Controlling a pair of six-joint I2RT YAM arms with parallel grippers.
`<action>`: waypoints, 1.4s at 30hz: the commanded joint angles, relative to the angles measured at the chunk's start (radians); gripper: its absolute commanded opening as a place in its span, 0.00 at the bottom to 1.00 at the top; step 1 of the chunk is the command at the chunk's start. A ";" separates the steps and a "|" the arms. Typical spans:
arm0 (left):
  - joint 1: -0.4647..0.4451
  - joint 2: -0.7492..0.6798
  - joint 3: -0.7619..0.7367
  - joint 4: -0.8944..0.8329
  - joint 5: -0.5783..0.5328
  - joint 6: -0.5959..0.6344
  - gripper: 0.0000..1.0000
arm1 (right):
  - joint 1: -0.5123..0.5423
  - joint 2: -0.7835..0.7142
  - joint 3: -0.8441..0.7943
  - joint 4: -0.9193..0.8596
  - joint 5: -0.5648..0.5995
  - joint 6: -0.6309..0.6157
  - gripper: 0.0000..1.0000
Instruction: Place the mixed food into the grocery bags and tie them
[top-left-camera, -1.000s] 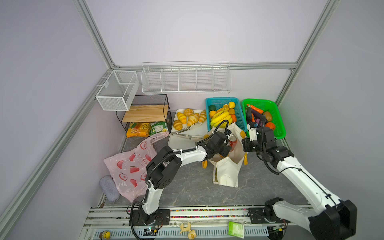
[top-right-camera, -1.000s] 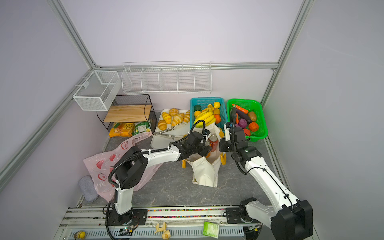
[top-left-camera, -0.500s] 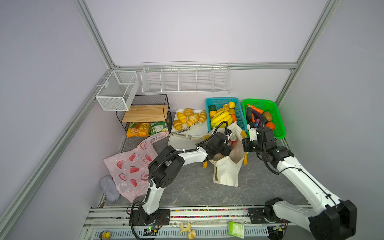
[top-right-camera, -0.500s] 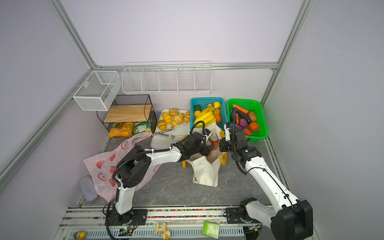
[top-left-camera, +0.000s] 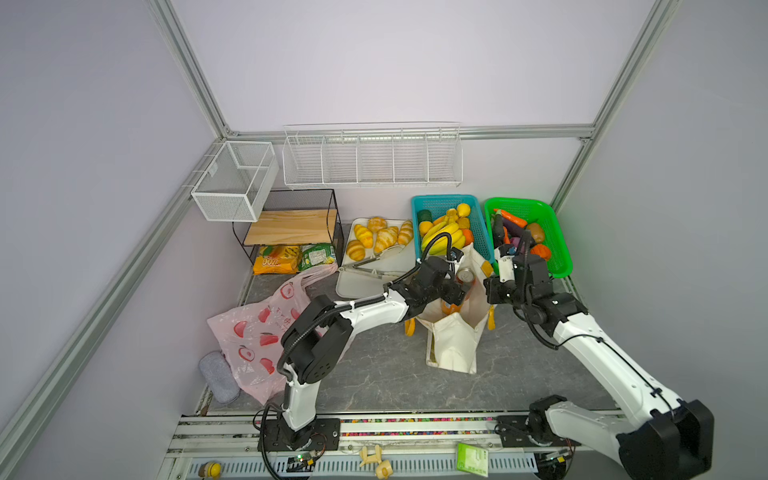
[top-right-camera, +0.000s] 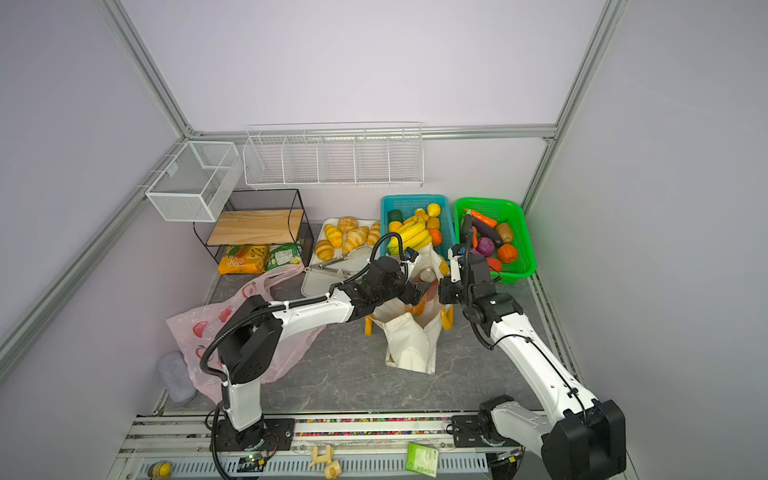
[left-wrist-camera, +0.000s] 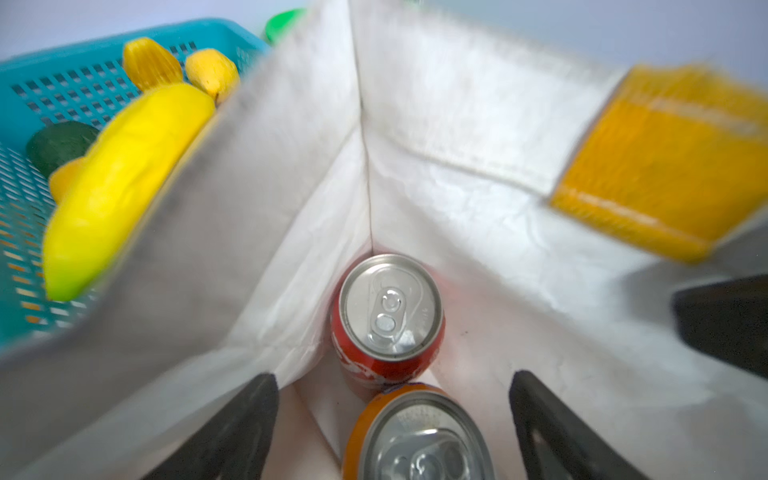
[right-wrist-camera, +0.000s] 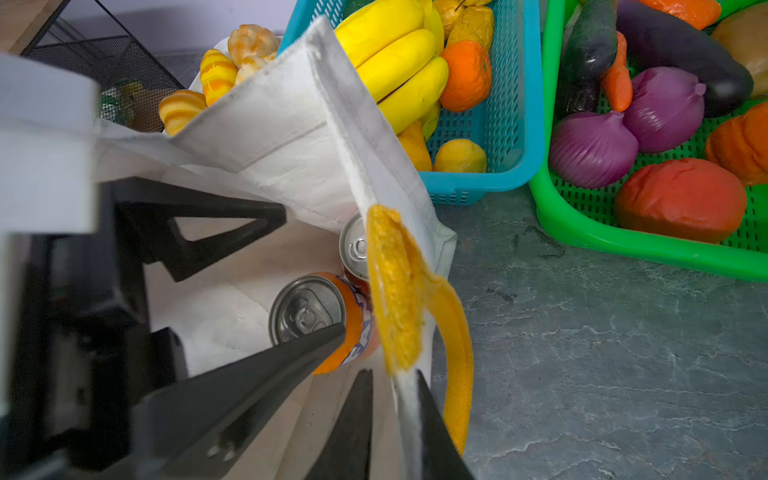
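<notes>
Canvas tote (top-left-camera: 453, 345): 2 upright cans inside, red cola can (left-wrist-camera: 388, 307) beside orange soda can (left-wrist-camera: 415, 440). Left gripper (left-wrist-camera: 392, 380): jaws apart above the cans. Right gripper (right-wrist-camera: 392, 376): clamped on the tote rim.

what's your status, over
Left hand open, right hand shut on tote rim. Orange soda can and red cola can standing inside. Nothing in the way.

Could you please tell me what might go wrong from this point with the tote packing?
The open left claw straddles the orange soda can inside the canvas tote; lifting out, a finger might catch the can or the cloth. The right claw pinches the tote's rim; if that slips, the wall could sag over the can.
</notes>
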 joint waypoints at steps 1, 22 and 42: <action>0.004 -0.099 -0.024 -0.035 0.010 0.036 0.88 | -0.003 -0.001 -0.023 0.002 0.012 -0.015 0.19; 0.192 -0.398 -0.229 -0.413 0.079 -0.361 0.80 | -0.003 0.002 -0.009 -0.001 0.009 -0.002 0.19; 0.228 -0.417 -0.218 -0.457 0.167 -0.284 0.00 | 0.025 -0.029 0.006 -0.044 -0.049 0.019 0.17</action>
